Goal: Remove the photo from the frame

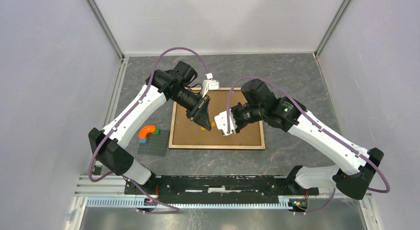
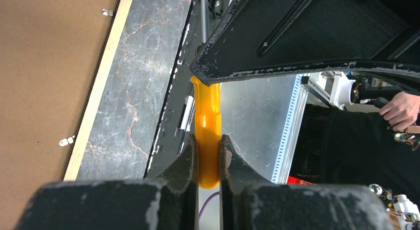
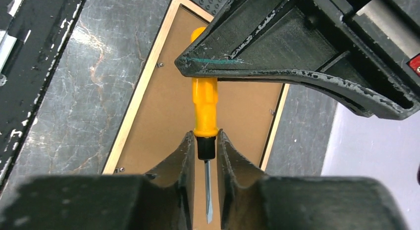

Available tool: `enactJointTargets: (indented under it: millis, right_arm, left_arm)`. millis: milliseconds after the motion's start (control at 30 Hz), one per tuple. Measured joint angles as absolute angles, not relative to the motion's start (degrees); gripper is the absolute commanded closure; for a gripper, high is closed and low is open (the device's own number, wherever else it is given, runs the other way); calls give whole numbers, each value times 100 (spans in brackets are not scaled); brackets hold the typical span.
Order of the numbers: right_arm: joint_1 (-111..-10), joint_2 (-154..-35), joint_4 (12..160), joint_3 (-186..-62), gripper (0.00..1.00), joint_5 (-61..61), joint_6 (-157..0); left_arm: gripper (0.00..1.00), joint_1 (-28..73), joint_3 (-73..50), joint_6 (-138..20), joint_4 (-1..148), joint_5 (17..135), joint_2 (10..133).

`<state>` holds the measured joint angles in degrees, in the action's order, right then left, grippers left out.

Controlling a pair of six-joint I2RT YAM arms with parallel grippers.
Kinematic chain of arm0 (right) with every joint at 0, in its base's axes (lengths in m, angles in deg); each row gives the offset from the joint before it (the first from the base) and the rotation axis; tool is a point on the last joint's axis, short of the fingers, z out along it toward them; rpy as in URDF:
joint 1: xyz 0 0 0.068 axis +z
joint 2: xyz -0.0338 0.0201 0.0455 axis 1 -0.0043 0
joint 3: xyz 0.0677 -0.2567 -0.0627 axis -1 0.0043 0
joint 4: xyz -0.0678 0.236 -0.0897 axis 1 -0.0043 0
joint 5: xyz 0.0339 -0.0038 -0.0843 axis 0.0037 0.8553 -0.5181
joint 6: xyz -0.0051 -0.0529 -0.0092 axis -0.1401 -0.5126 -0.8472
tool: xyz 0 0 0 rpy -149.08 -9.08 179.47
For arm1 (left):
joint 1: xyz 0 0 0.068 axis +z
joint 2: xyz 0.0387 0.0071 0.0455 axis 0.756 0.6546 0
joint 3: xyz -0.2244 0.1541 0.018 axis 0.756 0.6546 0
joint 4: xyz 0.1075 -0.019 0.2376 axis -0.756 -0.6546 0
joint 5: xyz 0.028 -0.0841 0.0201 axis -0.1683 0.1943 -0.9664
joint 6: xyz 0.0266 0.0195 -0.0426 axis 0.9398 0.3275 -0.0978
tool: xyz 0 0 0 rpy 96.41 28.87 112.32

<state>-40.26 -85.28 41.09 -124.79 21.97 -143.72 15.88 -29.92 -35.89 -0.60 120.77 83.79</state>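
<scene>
Frame (image 1: pixel 198 138) lies back-up on the surface (image 1: pixel 297 76); photo unseen, likely under the backing. Your left claw (image 2: pixel 209 141) pinches the screwdriver (image 3: pixel 205 108) handle; right claw (image 3: pixel 206 138) sits narrow on its black collar. Reads as a handover, to lever the clips (image 2: pixel 107 12).

From overhead, set back toward 6 o'clock: looks steeply down from well off, taking in the whole bench (image 1: pixel 297 71) and the frame (image 1: pixel 188 136) at centre. From the left wrist: peers past its own jaws, very close, probably toward 6 o'clock. From the right wrist: equally close, faces about 9 o'clock. Shares the orange screwdriver (image 3: pixel 205 111) and frame back with both others.
</scene>
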Motion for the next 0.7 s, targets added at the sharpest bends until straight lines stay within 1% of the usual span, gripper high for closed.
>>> enactJointTargets:
  millis: [33, 67, 100, 200, 267, 300, 333, 433, 467, 500, 567, 600, 633, 667, 700]
  right_arm:
    - [-4013, -8526, 4136, -12464, 91, 2175, -14365]
    - [-3993, -8526, 4186, -12442, 95, 2138, -14339]
    - [-3986, -8526, 4223, -12425, 95, 2116, -14328]
    - [-3969, -8528, 4304, -12401, 73, 2070, -14232]
    - [-3953, -8528, 4319, -12396, 53, 2044, -14138]
    - [-3949, -8528, 4324, -12394, 51, 2031, -14090]
    - [-3949, -8543, 4326, -12377, 51, 2011, -14051]
    - [-3947, -8598, 4321, -12309, 55, 1972, -13959]
    - [-3947, -8618, 4324, -12294, 60, 1948, -13937]
    - [-3947, -8631, 4324, -12287, 67, 1932, -13935]
    - [-3949, -8644, 4324, -12280, 88, 1895, -13939]
    - [-3949, -8646, 4334, -12280, 100, 1882, -13913]
    - [-3949, -8646, 4343, -12280, 100, 1880, -13922]
    - [-3949, -8646, 4343, -12280, 100, 1880, -13930]
    - [-3947, -8644, 4339, -12280, 100, 1880, -13935]
  left_arm:
    - [97, 1592, -2992, -3563, -77, 12070, 8377]
    - [97, 1592, -2992, -3543, -114, 12068, 8377]
    - [96, 1599, -2992, -3528, -158, 12053, 8377]
    - [96, 1631, -2992, -3439, -210, 12048, 8360]
    - [96, 1636, -2992, -3382, -234, 12051, 8346]
    - [96, 1636, -2992, -3338, -254, 12094, 8336]
    - [96, 1636, -2994, -3286, -256, 12193, 8325]
    - [96, 1621, -3023, -3141, -326, 12381, 8290]
    - [96, 1621, -3047, -3091, -350, 12429, 8292]
    - [96, 1618, -3062, -3069, -361, 12464, 8292]
    - [95, 1618, -3095, -3019, -381, 12503, 8292]
    - [92, 1618, -3106, -3001, -383, 12512, 8292]
    - [84, 1618, -3110, -2990, -396, 12514, 8292]
    - [72, 1618, -3117, -2990, -418, 12505, 8292]
    - [55, 1618, -3117, -2990, -431, 12503, 8292]
